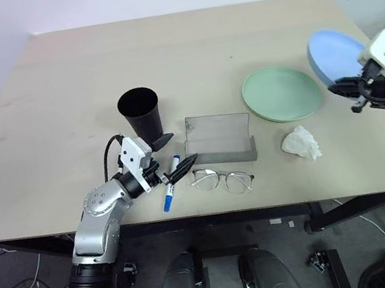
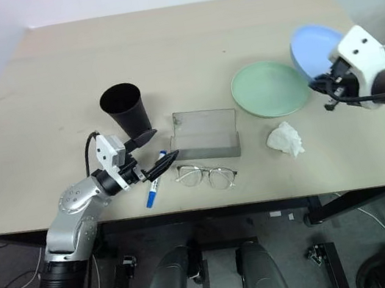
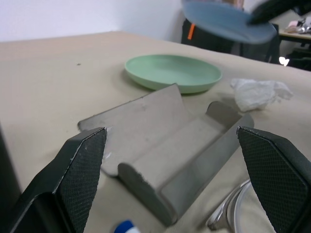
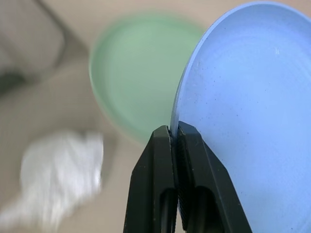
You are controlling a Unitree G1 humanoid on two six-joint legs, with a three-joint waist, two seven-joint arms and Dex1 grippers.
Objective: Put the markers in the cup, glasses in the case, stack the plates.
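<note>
While my right end effector (image 4: 174,133) pinches the rim of the light blue plate (image 1: 335,53), that plate hangs tilted and clear of the surface (image 1: 58,100), just beside the far right edge of the mint green plate (image 1: 281,92), which lies flat. My left end effector (image 1: 173,152) stands wide with nothing between its fingers, low over the surface near the front edge; one fingertip is beside the base of the black cup (image 1: 141,113), the other over the marker (image 1: 171,182). The marker lies flat on the surface, blue cap toward the front edge, just left of the glasses (image 1: 221,180). The glasses rest folded in front of the grey case (image 1: 218,138), which sits open and unfilled between the cup and the green plate. A crumpled white tissue (image 1: 301,143) lies right of the case, in front of the green plate.
</note>
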